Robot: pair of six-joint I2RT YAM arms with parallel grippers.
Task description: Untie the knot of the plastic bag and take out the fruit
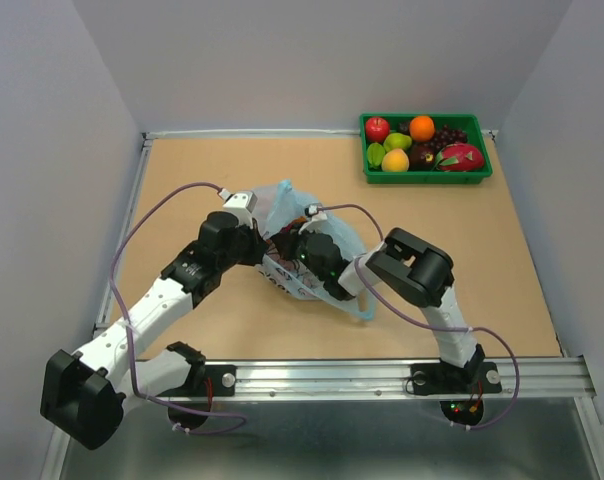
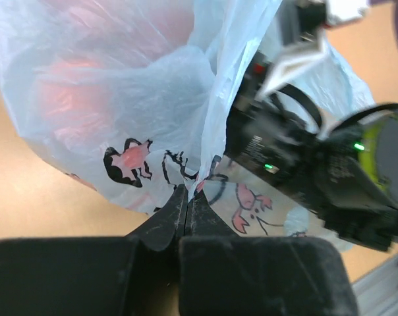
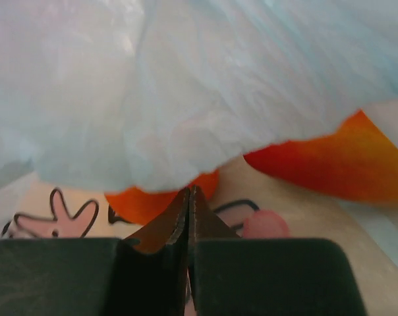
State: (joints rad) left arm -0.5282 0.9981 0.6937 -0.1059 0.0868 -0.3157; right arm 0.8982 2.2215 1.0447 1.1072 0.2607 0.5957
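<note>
Toward the near middle of the tan table [image 1: 432,230], both arms reach into a thin translucent light blue plastic bag [image 1: 280,205] with a pink-red cartoon print. The left gripper [image 2: 188,197], on the bag's left side, has its black fingers pressed together on a ridge of the film. The right gripper [image 3: 189,196], just to its right, is closed tight too, with its tips at the edge of a fold. Whether any film is caught there is unclear. Through the plastic show red and orange shapes [image 3: 317,158]. In the far right corner sits a green plastic tray [image 1: 427,179] of fruit.

plastic bag [image 1: 280,203] centre, tray [image 1: 429,178] far right
</note>
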